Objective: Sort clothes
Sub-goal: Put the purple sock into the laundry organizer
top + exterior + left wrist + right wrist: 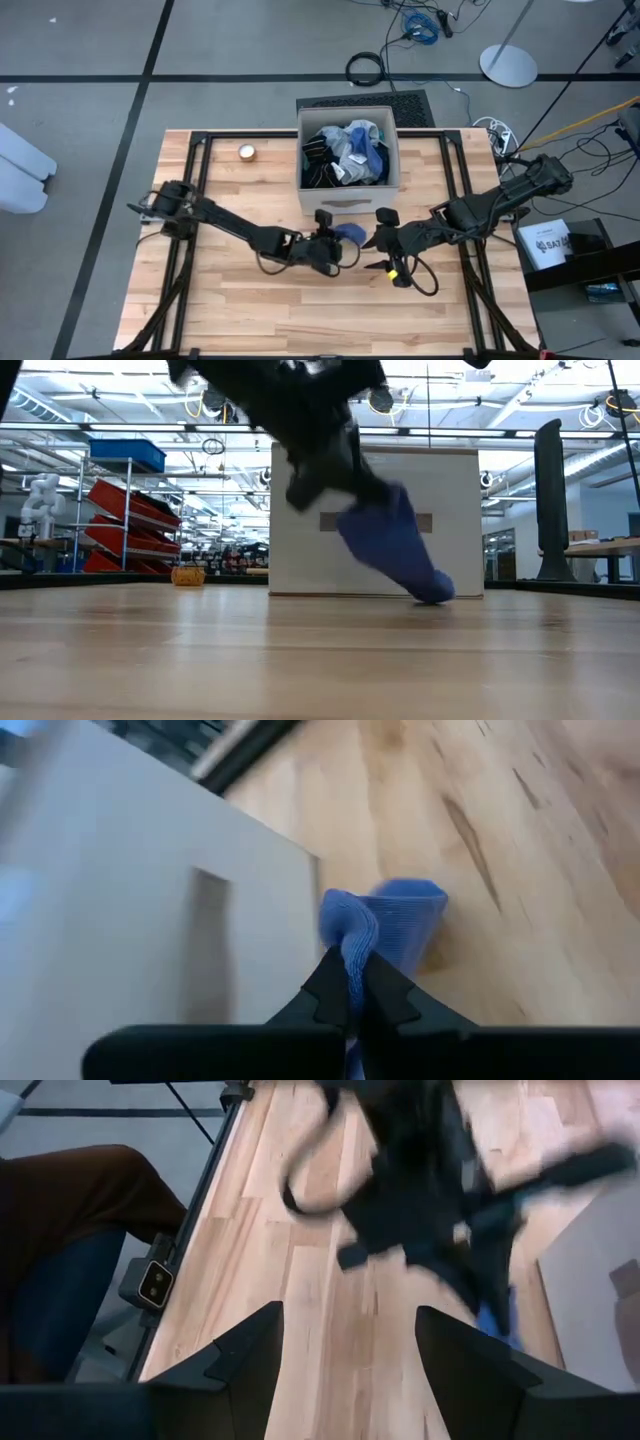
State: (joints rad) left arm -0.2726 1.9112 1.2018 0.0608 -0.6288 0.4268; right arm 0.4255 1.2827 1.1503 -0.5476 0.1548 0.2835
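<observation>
Left gripper (pixel 348 982) pinching blue sock (pixel 385 925) before box (pixel 345 192), right gripper (pixel 386 243) wide, empty, sock's lower end in view.

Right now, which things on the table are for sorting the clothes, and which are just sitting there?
For the job:
- small blue knitted sock, pinched in the left gripper
- heap of grey, black and blue clothes
- right gripper, open beside it

Just sitting there:
- beige square cardboard box holding the heap
- small round pale object near the table's far edge
</observation>
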